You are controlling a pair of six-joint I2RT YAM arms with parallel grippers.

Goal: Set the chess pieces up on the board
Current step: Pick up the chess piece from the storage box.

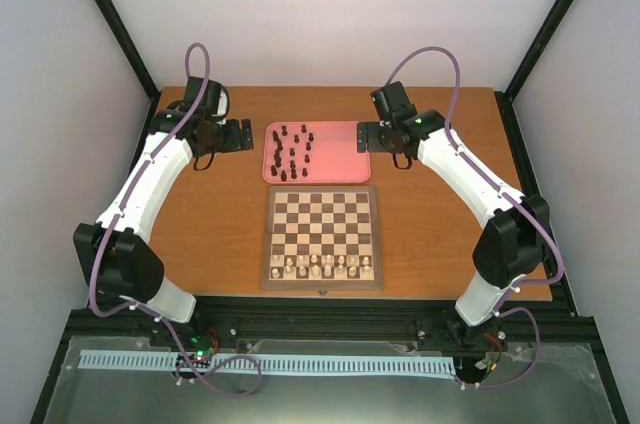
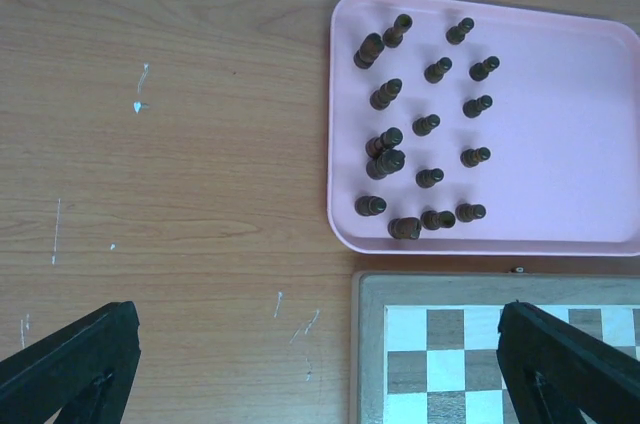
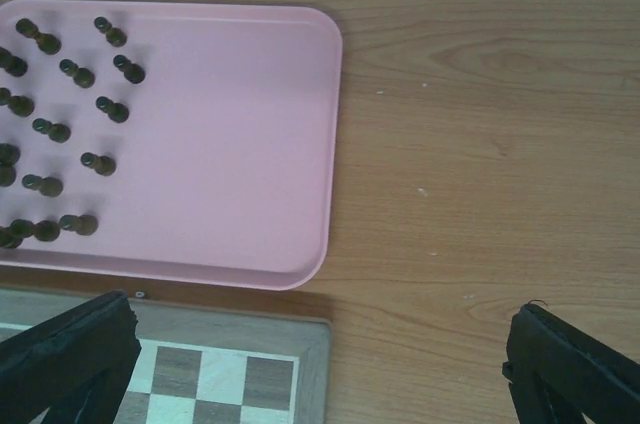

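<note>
Chess pieces [image 1: 290,152], dark brown and small, stand clustered on a pink tray [image 1: 345,159] that lies toward the far edge of the bench [image 1: 210,224], about midway between its left and right edges. They sit in the part of the tray nearer the bench's left edge, set apart from one another in loose rows. A few at the near side of the cluster are touching or almost touching (too small to tell which). All of them are on the tray, apart from the board [image 1: 322,216]. The board lies just on the near side of the tray, its far border close beside the tray's near rim, and it reaches almost to the bench's near edge. Pale pieces [image 1: 322,265] line the board's rows closest to that near edge. The left hand [image 1: 240,135] hangs above bare wood just beside the tray's left rim, fingers [image 2: 80,364] spread wide, holding nothing. The right hand [image 1: 368,136] hangs at the tray's right rim, its fingers [image 3: 570,364] likewise spread wide with nothing between them. Both hands are apart from the pieces and from the board
</note>
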